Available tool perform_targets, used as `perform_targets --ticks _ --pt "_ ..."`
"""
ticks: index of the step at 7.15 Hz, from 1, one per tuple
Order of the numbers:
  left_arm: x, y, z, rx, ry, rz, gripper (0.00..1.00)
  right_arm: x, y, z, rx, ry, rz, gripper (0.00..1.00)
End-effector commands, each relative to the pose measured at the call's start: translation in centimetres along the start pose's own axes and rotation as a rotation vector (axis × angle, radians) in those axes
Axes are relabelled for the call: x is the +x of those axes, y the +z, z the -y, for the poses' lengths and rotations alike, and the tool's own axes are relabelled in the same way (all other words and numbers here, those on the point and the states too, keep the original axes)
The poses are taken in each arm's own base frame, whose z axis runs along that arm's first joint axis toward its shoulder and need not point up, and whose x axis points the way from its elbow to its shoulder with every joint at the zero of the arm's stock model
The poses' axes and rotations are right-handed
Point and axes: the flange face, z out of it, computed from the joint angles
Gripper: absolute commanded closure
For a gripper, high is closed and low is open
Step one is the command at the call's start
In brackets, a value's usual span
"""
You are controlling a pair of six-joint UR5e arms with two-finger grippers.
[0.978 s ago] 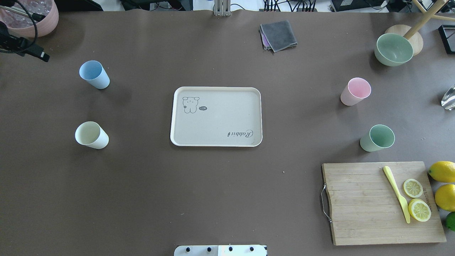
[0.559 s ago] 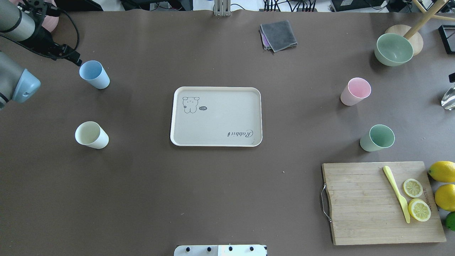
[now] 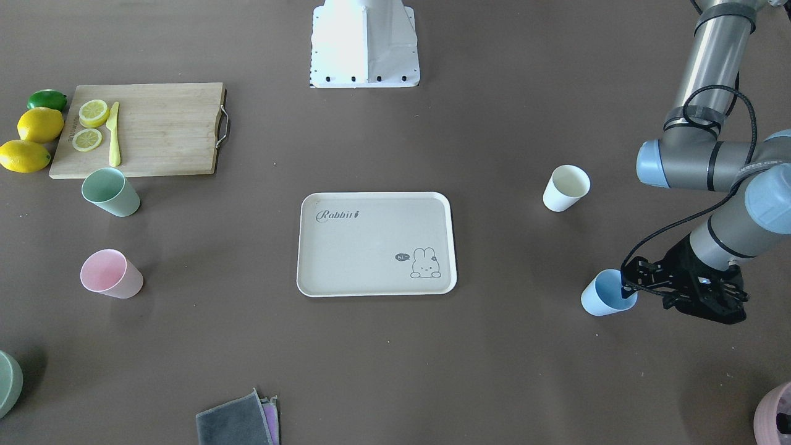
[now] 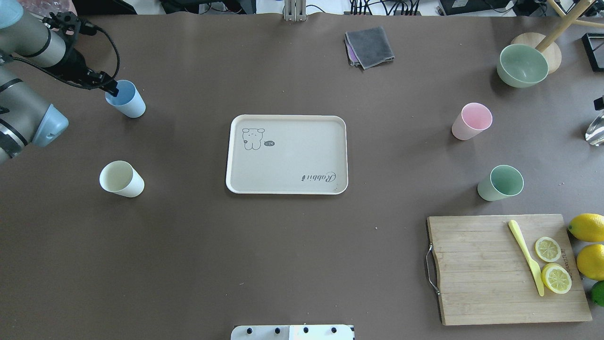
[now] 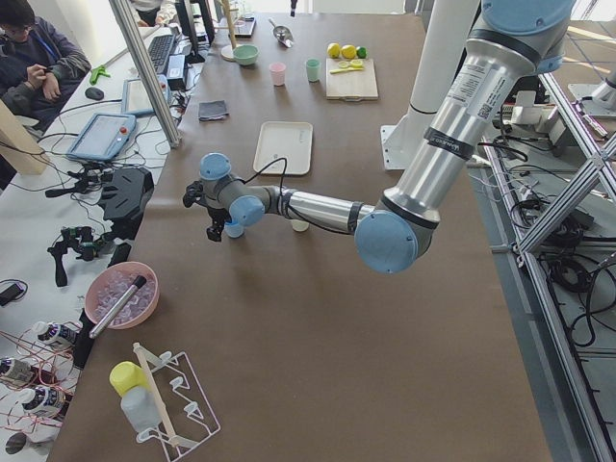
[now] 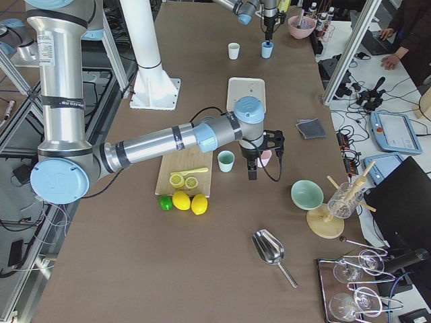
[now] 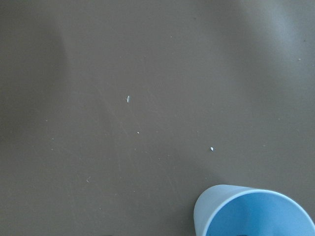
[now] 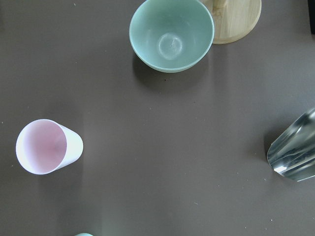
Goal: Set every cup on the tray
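The beige tray (image 4: 292, 156) lies bare at the table's centre. The light blue cup (image 4: 128, 101) and the cream-white cup (image 4: 121, 179) stand left of it. The pink cup (image 4: 471, 121) and the mint green cup (image 4: 501, 182) stand right of it. My left gripper (image 4: 111, 88) hovers at the blue cup's outer rim (image 3: 605, 295) and looks open and empty. The left wrist view shows that cup (image 7: 256, 211) at its bottom edge. My right gripper (image 6: 252, 171) hangs beside the pink cup (image 8: 47, 146); I cannot tell if it is open.
A sage-green bowl (image 4: 523, 65) and a wooden stand are at the far right. A cutting board (image 4: 505, 269) with lemon slices and a yellow knife sits front right, with lemons (image 4: 587, 227) beside it. A grey cloth (image 4: 370, 46) lies at the back. A metal scoop (image 8: 295, 152) is at the right edge.
My left arm has come in from the left edge and brought its gripper to the blue cup's rim. A black part of the right arm has appeared at the right edge.
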Motion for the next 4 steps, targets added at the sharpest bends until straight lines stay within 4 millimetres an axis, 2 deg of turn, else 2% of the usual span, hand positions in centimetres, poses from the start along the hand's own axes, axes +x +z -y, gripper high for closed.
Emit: perform_targets --ticks 1,2,4 --pt "1.1 1.3 -0.7 0.008 0.033 -0.006 0.98 0.1 0.0 0.0 0.0 -0.001 -0.002 0.0" --pt "1.5 1.0 -0.6 0.015 0.039 -0.011 1.0 0.0 0.0 0.0 0.0 -0.002 0.0 0.0" --pt "3.6 -1.4 0.7 0.035 0.045 -0.03 1.0 0.1 0.1 -0.1 -0.003 0.002 0.0 0.0"
